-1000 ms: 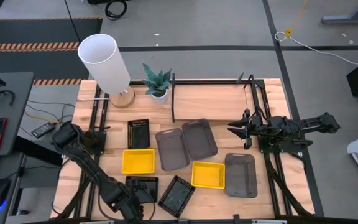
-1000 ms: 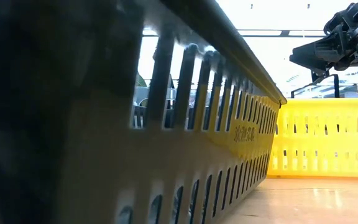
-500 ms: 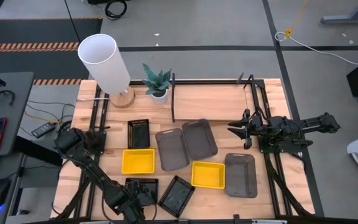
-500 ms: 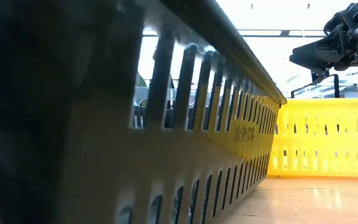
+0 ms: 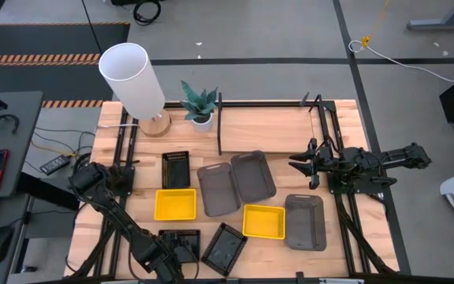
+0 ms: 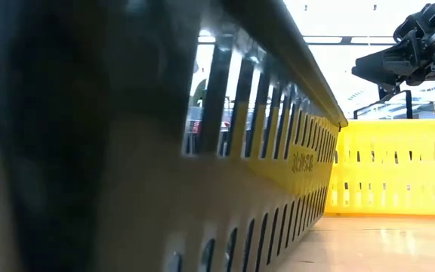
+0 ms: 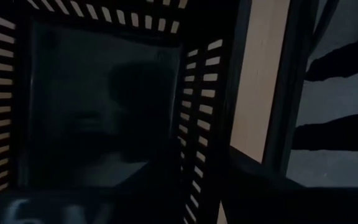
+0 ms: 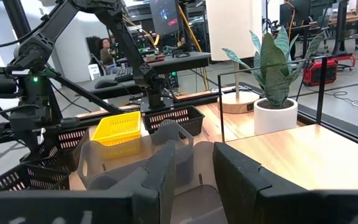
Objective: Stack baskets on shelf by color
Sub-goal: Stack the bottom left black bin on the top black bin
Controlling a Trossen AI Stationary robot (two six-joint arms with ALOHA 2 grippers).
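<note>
On the table in the high view lie three black mesh baskets [image 5: 176, 169] [image 5: 180, 242] [image 5: 224, 247], two yellow ones [image 5: 175, 204] [image 5: 264, 221] and three grey ones [image 5: 217, 188] [image 5: 253, 175] [image 5: 305, 222]. The shelf [image 5: 268, 128] stands at the far edge, nothing on its board. My left gripper [image 5: 162, 256] is low at the near-left corner of a black basket, and its wrist camera looks down into that basket [image 7: 98, 106]. My right gripper [image 5: 299, 163] [image 8: 202, 168] hovers open and empty, right of the grey baskets.
A white lamp [image 5: 132, 75] and a potted plant [image 5: 199, 102] stand at the far left, beside the shelf. In the low view a slotted basket wall [image 6: 263, 166] fills the left close to the camera. Bare wood lies right of the grey basket near the table's right edge [image 5: 345, 229].
My left arm's upper part has shifted a little toward the near edge. The black basket at my left gripper has slid slightly toward the near edge. In the low view the close basket wall has shifted. My right arm has kept still.
</note>
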